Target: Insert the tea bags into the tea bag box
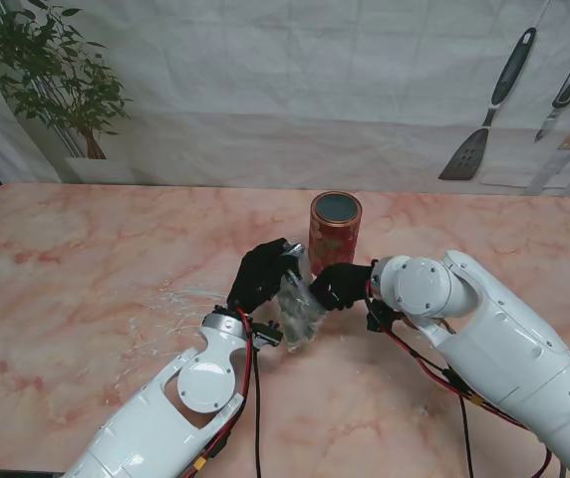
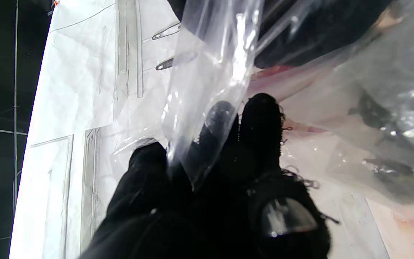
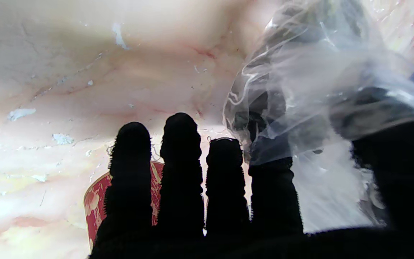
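Observation:
A clear plastic bag (image 1: pixel 298 304) with dark tea bags inside hangs between my two black-gloved hands near the table's middle. My left hand (image 1: pixel 262 273) is shut on the bag's top edge; in the left wrist view the film (image 2: pixel 207 118) runs between its fingers (image 2: pixel 261 118). My right hand (image 1: pixel 341 284) grips the bag's other side, with the film (image 3: pixel 311 118) draped over its index finger and thumb. The red cylindrical tea box (image 1: pixel 335 231) stands upright and lidless just beyond both hands. Part of the box (image 3: pixel 93 201) shows behind my right fingers.
The pink marble table (image 1: pixel 86 269) stretches to both sides. A potted plant (image 1: pixel 61 80) stands at the far left corner. Kitchen utensils (image 1: pixel 494 100) hang on the white backdrop at the far right.

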`<state>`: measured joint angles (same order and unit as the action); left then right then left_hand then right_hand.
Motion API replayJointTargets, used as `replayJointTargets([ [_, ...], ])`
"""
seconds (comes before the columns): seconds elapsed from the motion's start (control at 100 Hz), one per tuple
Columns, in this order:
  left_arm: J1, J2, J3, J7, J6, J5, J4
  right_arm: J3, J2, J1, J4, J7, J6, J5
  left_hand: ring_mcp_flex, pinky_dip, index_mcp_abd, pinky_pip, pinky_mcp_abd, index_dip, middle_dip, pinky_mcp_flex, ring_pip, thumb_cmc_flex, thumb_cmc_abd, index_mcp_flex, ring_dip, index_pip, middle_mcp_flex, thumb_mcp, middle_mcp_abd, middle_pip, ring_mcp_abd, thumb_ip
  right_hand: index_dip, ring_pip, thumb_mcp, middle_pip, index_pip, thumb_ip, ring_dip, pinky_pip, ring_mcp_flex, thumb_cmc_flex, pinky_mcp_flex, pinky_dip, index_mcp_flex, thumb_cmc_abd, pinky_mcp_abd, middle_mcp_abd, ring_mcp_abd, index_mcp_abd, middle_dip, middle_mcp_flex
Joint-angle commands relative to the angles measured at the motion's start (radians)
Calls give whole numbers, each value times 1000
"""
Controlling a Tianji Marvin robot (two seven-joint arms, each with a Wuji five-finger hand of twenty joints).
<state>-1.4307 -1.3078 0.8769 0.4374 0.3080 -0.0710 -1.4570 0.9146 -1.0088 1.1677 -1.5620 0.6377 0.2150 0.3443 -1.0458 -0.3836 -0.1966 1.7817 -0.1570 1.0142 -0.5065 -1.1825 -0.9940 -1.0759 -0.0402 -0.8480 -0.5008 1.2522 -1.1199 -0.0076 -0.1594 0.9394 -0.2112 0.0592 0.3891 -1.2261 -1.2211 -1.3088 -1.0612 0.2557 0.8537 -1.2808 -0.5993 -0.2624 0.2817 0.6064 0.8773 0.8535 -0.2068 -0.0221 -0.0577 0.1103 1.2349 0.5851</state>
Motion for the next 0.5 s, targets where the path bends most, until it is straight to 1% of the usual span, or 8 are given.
replayJointTargets([
  [0.0, 13, -12, 1, 6, 14, 1, -14, -10, 3, 9, 11, 8, -13, 9, -100, 24, -97, 82, 96, 19, 22, 113, -117, -59, 55, -10, 14, 73, 24, -4, 27, -30, -170, -19, -62, -6, 24, -11, -81, 83, -6, 6, -11, -92, 18, -10, -36, 87, 32, -38, 30, -4, 23, 6],
  [0.01, 13, -12, 0, 7, 15, 0, -14, -11, 3, 9, 11, 6, -14, 9, -100, 24, -96, 82, 96, 19, 22, 113, -117, -59, 55, -10, 14, 73, 24, -4, 27, -30, -171, -19, -62, -6, 24, -11, -81, 83, -6, 6, -11, -92, 18, -10, -36, 87, 32, -38, 30, -4, 23, 6],
  [0.05, 13, -14, -3, 12, 21, -2, -15, -13, 1, 11, 13, -2, -16, 10, -100, 24, -96, 82, 96, 20, 22, 113, -117, -59, 55, -10, 15, 74, 24, -4, 27, -30, -171, -19, -121, -11, 47, -14, -134, 112, -10, 5, -22, -137, 25, -13, -40, 81, 35, -43, 33, 17, 21, 21],
  [0.11, 13, -16, -8, 20, 29, -7, -15, -16, -1, 11, 15, -8, -19, 9, -100, 24, -97, 82, 96, 20, 22, 113, -117, -60, 55, -12, 15, 74, 23, -4, 27, -29, -172, -19, -157, -13, 69, -15, -164, 116, -12, 5, -27, -176, 26, -14, -43, 69, 35, -47, 34, 31, 17, 29],
  [0.19, 13, -18, -12, 25, 39, -10, -14, -18, -2, 14, 13, -18, -18, 18, -100, 24, -98, 82, 97, 19, 22, 113, -117, -59, 55, -10, 16, 73, 23, -4, 27, -30, -171, -19, -227, -19, 90, -18, -184, 102, -18, 5, -45, -232, 40, -17, -32, 45, 40, -55, 37, 49, 4, 57],
  [0.31, 15, -20, -15, 28, 42, -8, -13, -17, -3, 19, 10, -25, -18, 23, -99, 24, -98, 81, 97, 19, 22, 113, -117, -61, 55, -10, 16, 73, 25, -3, 26, -30, -173, -20, -267, -28, 87, -23, -169, 87, -23, 1, -62, -255, 52, -19, 4, 18, 32, -54, 32, 44, -10, 87],
  [0.43, 17, -23, -19, 31, 51, -1, -11, -18, -4, 21, 12, -28, -21, 18, -100, 24, -98, 81, 98, 20, 22, 113, -117, -60, 55, -11, 17, 73, 23, -4, 26, -29, -172, -19, -355, -39, 80, -29, -102, 63, -34, -8, -83, -282, 62, -22, 45, -34, 26, -56, 25, 8, -40, 119],
  [0.49, 17, -23, -20, 30, 54, 0, -10, -16, -7, 24, 17, -34, -27, 7, -100, 24, -99, 81, 98, 20, 22, 113, -117, -60, 55, -10, 17, 73, 23, -4, 25, -30, -172, -19, -362, -38, 78, -31, -103, 57, -38, -9, -80, -300, 56, -23, 61, -66, 21, -51, 19, -3, -46, 119],
])
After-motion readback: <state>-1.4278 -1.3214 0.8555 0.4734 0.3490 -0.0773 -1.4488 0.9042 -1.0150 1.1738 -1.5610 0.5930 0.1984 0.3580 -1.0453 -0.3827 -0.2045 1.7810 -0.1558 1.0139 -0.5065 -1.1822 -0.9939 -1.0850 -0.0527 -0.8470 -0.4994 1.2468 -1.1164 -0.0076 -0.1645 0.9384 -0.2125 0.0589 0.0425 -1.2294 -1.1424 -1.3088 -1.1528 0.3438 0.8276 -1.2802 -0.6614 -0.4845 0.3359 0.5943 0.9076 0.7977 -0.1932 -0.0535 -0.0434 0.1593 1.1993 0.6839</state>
